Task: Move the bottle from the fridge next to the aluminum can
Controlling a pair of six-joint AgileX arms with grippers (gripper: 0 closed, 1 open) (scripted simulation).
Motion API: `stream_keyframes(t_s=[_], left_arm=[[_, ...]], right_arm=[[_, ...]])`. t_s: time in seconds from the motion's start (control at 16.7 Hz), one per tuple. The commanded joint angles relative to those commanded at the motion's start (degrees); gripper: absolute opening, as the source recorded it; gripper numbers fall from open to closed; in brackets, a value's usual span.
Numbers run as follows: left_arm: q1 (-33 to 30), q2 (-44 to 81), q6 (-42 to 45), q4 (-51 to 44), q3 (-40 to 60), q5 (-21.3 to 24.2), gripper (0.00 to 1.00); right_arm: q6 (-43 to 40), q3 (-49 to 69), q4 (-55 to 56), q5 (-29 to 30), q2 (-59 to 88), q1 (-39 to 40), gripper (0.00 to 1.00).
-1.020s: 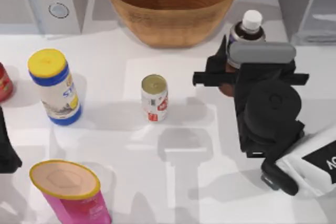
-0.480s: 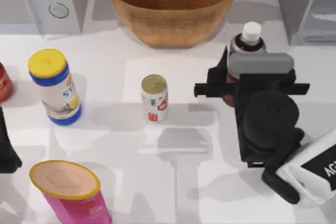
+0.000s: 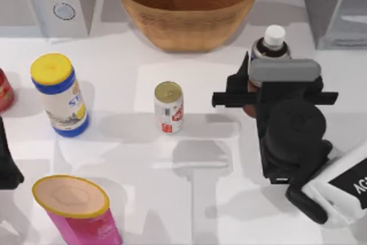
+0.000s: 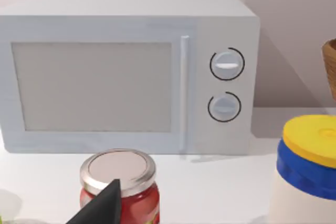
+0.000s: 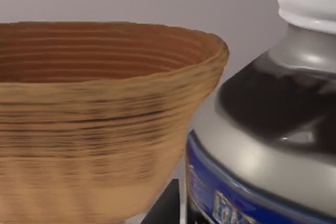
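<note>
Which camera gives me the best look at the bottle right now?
The right wrist view: the bottle is close up, with white cap, dark neck and blue label edge beside the wicker bowl. The top view shows its cap and neck behind the right gripper. The left wrist view faces the microwave.

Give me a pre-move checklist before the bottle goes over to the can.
1. Bottle out of the fridge: ok, it is held upright just above the table in front of it.
2. Right gripper on the bottle: ok, it holds the body.
3. Landing spot beside the can: ok, bare table on its right.
4. Path from bottle to can: ok, nothing stands between them; the bowl sits farther back.
5. Can upright: ok.
6. Left gripper out of the way: ok, parked at the table's left edge.
</note>
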Motion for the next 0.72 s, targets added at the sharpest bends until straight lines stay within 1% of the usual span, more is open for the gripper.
stream_keyframes(t_s=[0.6,0.66,0.72], left_arm=[[0.0,0.0,0.0,0.0,0.0,0.0,1.00],[0.0,0.0,0.0,0.0,0.0,0.0,1.00],[0.0,0.0,0.0,0.0,0.0,0.0,1.00]], right_arm=[[0.0,0.0,0.0,0.0,0.0,0.0,0.98],[0.0,0.0,0.0,0.0,0.0,0.0,1.00],[0.0,0.0,0.0,0.0,0.0,0.0,1.00]])
